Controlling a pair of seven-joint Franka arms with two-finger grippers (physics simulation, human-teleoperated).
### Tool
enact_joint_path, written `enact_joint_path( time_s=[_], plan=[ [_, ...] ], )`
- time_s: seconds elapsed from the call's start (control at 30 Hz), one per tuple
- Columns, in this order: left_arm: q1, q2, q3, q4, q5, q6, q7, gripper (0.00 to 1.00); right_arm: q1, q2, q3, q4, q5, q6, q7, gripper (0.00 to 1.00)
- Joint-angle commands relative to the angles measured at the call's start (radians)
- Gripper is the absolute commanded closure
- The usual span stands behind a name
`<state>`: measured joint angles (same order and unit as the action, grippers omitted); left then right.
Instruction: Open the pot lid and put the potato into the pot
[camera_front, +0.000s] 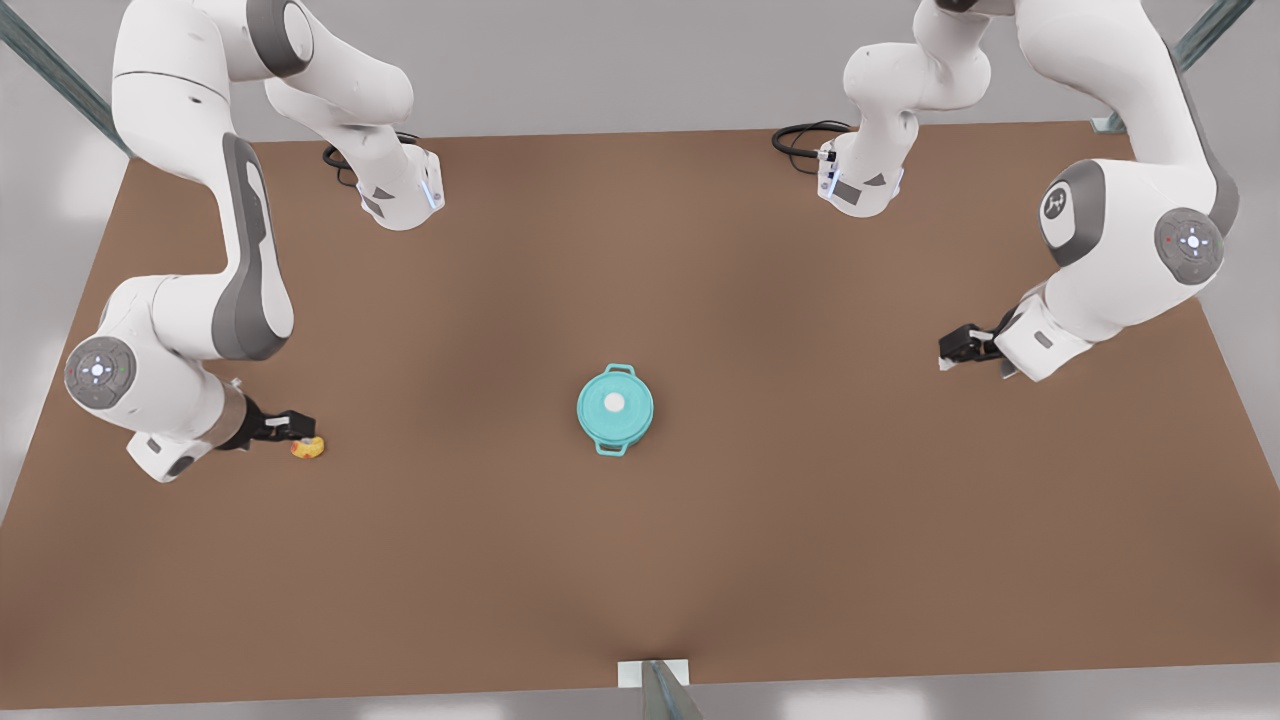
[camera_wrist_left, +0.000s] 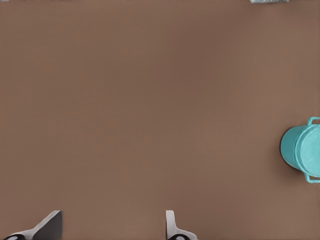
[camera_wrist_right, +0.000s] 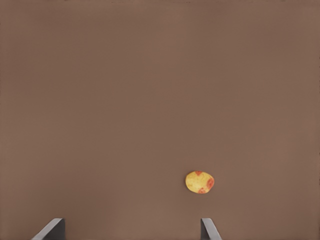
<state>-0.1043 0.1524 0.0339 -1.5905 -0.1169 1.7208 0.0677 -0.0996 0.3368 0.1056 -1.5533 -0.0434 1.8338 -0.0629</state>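
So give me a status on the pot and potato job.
Nothing is done yet: the flat teal pot lid sits on the small teal pot. The right gripper hangs open by the lumpy yellow-orange potato on the brown table. The left gripper waits open. Lid removal and potato placement remain.

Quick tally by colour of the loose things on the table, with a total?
Teal: 2, the pot and the pot lid sitting on it
Yellow-orange: 1, the potato
Total: 3
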Motion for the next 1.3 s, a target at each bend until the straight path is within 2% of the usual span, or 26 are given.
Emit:
enact_joint_path(
  time_s=[0.0, 0.07, 0.1, 0.13, 0.17, 0.2, 0.27, 0.3, 0.33, 0.37, 0.5, 0.6, 0.73, 1.07, 1.27],
  plan=[
    [0.012, -0.001, 0.000, 0.003, -0.003, 0.082, 0.021, 0.00, 0.000, -0.002, -0.001, -0.001, -0.001, 0.053, -0.091, 0.00],
    [0.012, 0.007, -0.009, 0.024, -0.041, 0.085, 0.037, 0.00, 0.000, 0.001, 0.000, -0.001, -0.003, 0.053, -0.092, 0.00],
    [-0.005, 0.047, -0.057, 0.021, -0.098, 0.092, 0.001, 0.00, 0.000, 0.001, 0.000, -0.004, -0.003, 0.053, -0.092, 0.00],
    [-0.076, 0.079, -0.078, 0.030, -0.098, 0.097, -0.118, 0.00, 0.000, 0.001, 0.000, -0.008, -0.003, 0.051, -0.097, 0.00],
    [-0.241, 0.108, -0.080, 0.066, 0.008, 0.105, -0.303, 0.00, 0.000, 0.008, 0.000, -0.011, -0.004, 0.051, -0.103, 0.00],
    [-0.408, 0.182, -0.080, 0.125, 0.040, 0.106, -0.569, 0.00, 0.006, 0.010, 0.002, -0.021, -0.070, 0.050, -0.256, 0.00],
    [-0.575, 0.262, -0.080, 0.187, 0.039, 0.143, -0.811, 0.00, 0.015, 0.021, 0.000, -0.010, -0.131, 0.048, -0.977, 0.00],
    [-0.623, 0.347, -0.098, 0.230, 0.049, 0.246, -0.986, 0.00, 0.018, 0.031, 0.000, -0.008, -0.142, 0.048, -1.026, 0.00],
    [-0.663, 0.439, -0.095, 0.292, 0.089, 0.266, -1.066, 0.00, 0.015, 0.031, -0.003, -0.005, -0.179, 0.047, -1.081, 0.00],
    [-0.675, 0.486, -0.107, 0.326, 0.088, 0.264, -1.174, 0.00, 0.014, 0.031, -0.004, 0.007, -0.171, 0.044, -1.147, 0.00],
    [-0.718, 0.568, -0.109, 0.327, 0.155, 0.342, -1.166, 0.00, 0.015, 0.059, 0.003, 0.004, -0.116, 0.061, -1.189, 0.00],
    [-0.735, 0.585, -0.109, 0.314, 0.206, 0.341, -1.109, 0.00, -0.020, 0.061, 0.002, -0.203, -0.113, 0.337, -1.184, 0.00],
    [-0.729, 0.628, -0.094, 0.317, 0.233, 0.355, -1.079, 0.00, -0.063, 0.051, 0.000, -0.315, -0.127, 0.453, -1.195, 0.00],
    [-0.727, 0.670, -0.075, 0.314, 0.232, 0.421, -1.089, 0.00, -0.100, 0.136, 0.000, -0.336, -0.141, 0.622, -1.336, 0.00],
    [-0.729, 0.688, -0.077, 0.314, 0.229, 0.503, -1.114, 0.00, -0.108, 0.037, 0.000, -0.452, -0.141, 0.651, -1.377, 0.00]
  ],
)
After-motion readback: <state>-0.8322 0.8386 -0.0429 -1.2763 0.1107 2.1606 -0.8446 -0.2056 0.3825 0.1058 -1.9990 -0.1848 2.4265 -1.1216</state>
